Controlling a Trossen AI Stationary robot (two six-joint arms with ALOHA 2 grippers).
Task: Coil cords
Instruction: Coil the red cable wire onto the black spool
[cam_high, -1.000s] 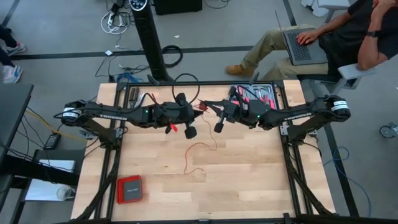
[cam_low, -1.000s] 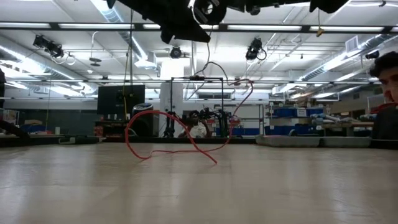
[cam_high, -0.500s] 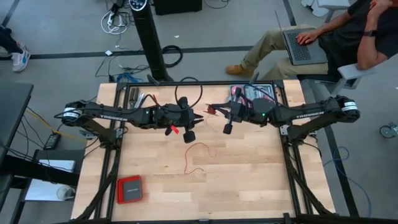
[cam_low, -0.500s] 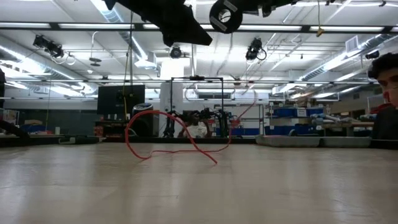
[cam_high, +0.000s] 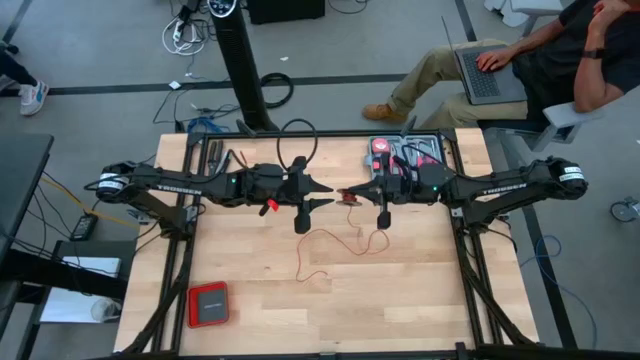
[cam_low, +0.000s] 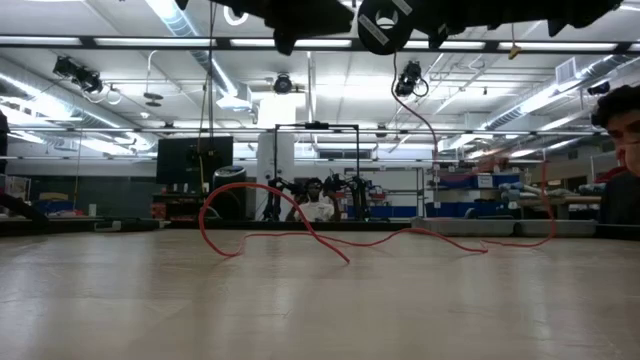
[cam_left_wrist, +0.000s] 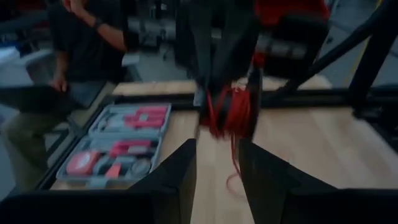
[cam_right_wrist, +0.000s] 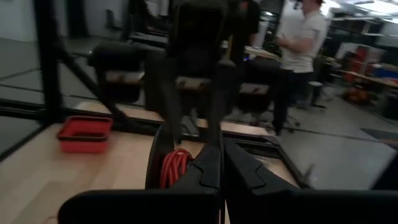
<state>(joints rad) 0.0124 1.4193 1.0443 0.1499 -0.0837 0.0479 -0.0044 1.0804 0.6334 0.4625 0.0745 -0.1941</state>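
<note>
Nearest the front of the surface, the loose tail of the red cord lies slack on the wood, wandering in a few open bends. In the low view it runs sideways across the boards, with one tall loop standing up and one strand rising toward the arms overhead.

Farther back and up, above the middle of the surface, the wound part of the cord sits as a small red bundle between the two grippers, which face each other along the line of the arms. The right gripper has its fingers clenched, and its wrist view shows the red coil pressed against them, so the bundle looks held on this side. The left gripper stands just beside the bundle with its fingers spread and released; through its wrist view the coil hangs straight ahead, beyond the gap between the fingers and touching neither.

So the relation that matters, as I judge it: the bundle lies directly ahead of the left fingers, the slack trails down and forward from it, and the left arm is the free one to gather that tail.

Beyond the grippers, the grey tool tray rests at the back edge.
</note>
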